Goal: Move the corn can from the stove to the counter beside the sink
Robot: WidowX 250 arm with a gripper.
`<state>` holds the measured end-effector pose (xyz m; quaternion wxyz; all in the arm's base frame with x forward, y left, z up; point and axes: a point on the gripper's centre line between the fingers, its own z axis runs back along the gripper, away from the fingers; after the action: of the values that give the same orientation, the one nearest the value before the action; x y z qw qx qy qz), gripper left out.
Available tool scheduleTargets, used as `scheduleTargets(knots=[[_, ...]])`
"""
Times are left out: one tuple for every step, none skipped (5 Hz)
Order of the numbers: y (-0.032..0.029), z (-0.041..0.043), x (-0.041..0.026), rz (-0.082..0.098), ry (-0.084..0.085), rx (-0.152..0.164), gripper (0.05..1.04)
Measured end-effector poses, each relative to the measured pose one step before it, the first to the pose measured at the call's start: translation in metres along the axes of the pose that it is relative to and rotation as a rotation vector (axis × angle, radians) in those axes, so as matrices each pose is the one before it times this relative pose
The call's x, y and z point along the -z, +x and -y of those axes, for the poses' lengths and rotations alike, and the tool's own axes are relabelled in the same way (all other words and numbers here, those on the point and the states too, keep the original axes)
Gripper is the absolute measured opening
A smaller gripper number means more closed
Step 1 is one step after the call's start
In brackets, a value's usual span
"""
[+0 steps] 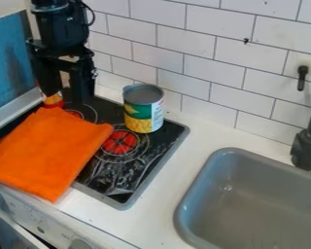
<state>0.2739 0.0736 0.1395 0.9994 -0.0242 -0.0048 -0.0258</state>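
The black gripper (68, 93) hangs open at the upper left, above the back left part of the stove, its two fingers pointing down and apart. Just below its left finger is a small red and yellow object (53, 101), partly hidden by the finger and the cloth. An orange folded cloth (49, 151) lies flat over the stove's left part and front edge. To the right of the gripper, a can (144, 109) with a green and yellow label stands upright at the back of the black stove top (129, 177).
A grey sink (265, 194) is set into the white counter (159, 214) at the right, with a dark faucet (307, 146) at its back edge. White wall tiles rise behind; a blue panel (8, 63) stands at the left.
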Motion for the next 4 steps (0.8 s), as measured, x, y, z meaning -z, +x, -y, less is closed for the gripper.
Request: scheduleTargets(knots=[[-0.00015, -0.00046, 0.00888, -0.0271, -0.0064, -0.0008, 1.000], [0.03630, -0.00432, 0.01358, 0.0188, 0.0344, 0.0326, 1.000], [0.03877, -0.00487, 0.00827, 0.0284, 0.0387, 0.0446, 1.000], [0.02389, -0.01303, 0.01289, -0.0005, 0.0291, 0.0093, 1.000]])
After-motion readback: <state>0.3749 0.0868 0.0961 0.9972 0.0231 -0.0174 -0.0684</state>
